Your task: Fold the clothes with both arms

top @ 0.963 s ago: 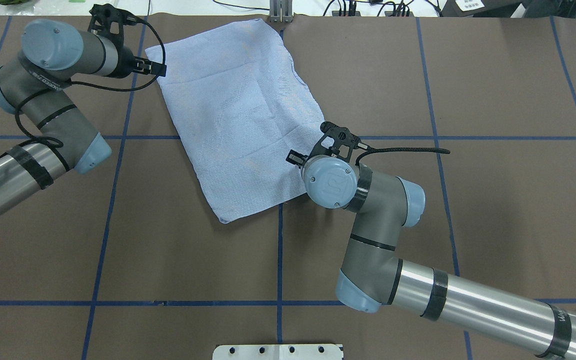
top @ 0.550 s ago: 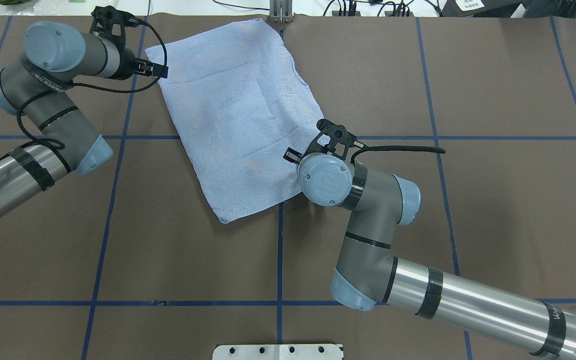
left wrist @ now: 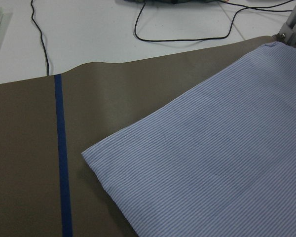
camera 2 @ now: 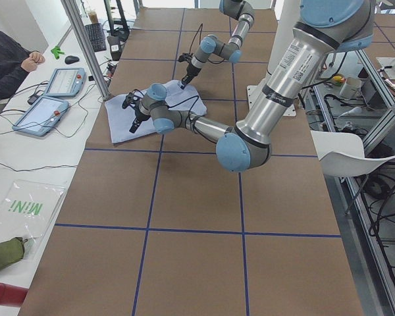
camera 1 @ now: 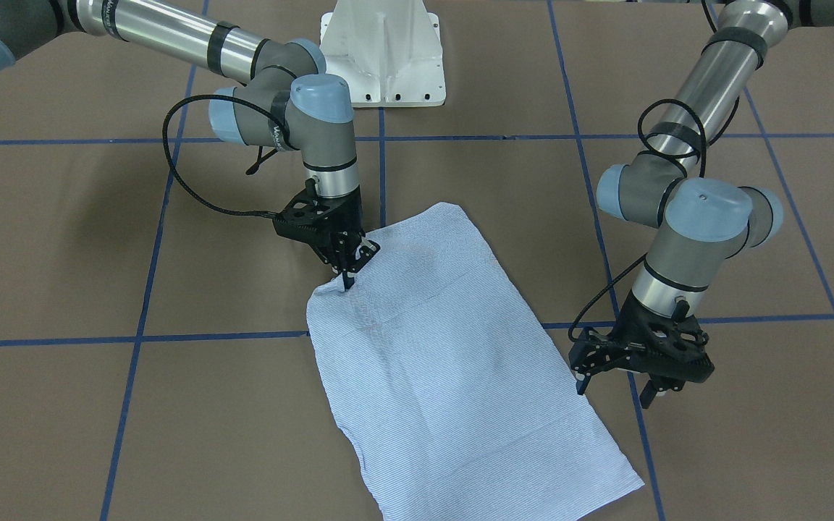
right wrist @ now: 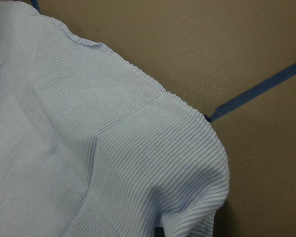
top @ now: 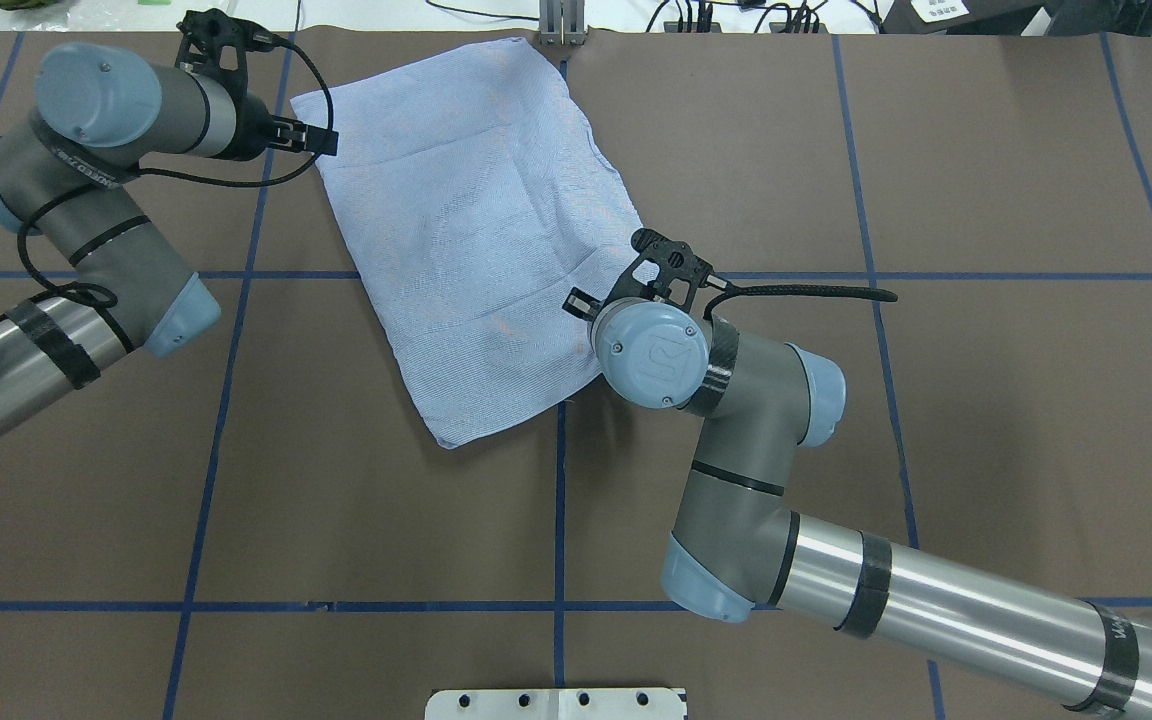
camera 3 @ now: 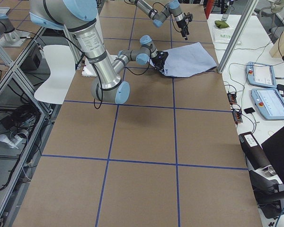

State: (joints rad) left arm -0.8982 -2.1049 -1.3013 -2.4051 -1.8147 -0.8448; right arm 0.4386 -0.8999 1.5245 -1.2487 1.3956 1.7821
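Observation:
The clothes are one light blue striped shirt [camera 1: 446, 362], folded into a rectangle and lying slantwise on the brown table [top: 936, 150]. My right gripper [camera 1: 348, 273] is shut on the shirt's edge near its near corner, and the cloth there rises in a small ridge. In the right wrist view the shirt [right wrist: 89, 148] bulges up toward the camera. My left gripper [camera 1: 616, 388] hangs open just off the shirt's opposite long edge, near the far corner, holding nothing. In the overhead view the left gripper [top: 324, 142] appears over that edge of the shirt [top: 476, 230]. The left wrist view shows the shirt's corner [left wrist: 212, 163].
Blue tape lines [top: 558, 520] grid the table. The white pedestal base [camera 1: 382, 65] stands at the robot's side. A metal post [top: 561, 25] and cables lie past the far edge. A person [camera 2: 6, 62] sits by control tablets [camera 2: 49, 112].
The right wrist has shifted slightly left and forward, drawing the shirt's edge inward and raising a crease. The left arm has barely moved.

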